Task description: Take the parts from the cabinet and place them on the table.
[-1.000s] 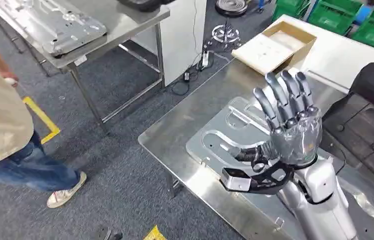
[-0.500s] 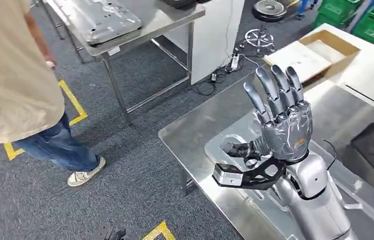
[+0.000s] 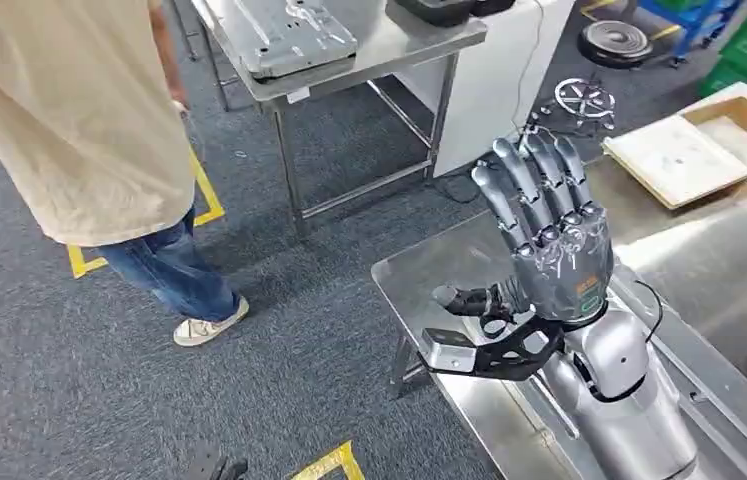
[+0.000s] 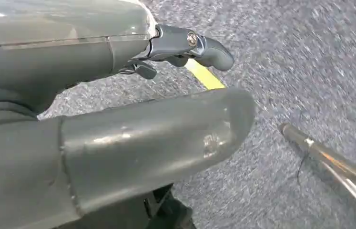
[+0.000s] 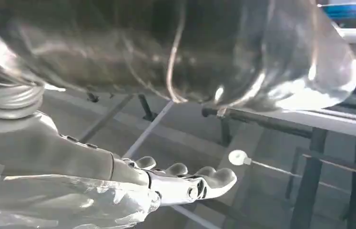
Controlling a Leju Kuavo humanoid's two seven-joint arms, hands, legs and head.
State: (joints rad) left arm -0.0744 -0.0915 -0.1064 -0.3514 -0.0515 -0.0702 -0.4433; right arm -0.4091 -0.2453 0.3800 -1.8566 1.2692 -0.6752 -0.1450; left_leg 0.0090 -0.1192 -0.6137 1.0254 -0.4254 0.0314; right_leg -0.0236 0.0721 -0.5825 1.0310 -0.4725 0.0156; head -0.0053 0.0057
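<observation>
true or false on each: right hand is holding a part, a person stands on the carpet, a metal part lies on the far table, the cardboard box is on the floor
1. The right hand holds a part. False: its fingers are spread upward and it holds nothing.
2. A person stands on the grey carpet. True.
3. A flat metal part lies on the far steel table. True.
4. The cardboard box sits on the floor. False: it rests on a raised surface beyond the near steel table.
</observation>
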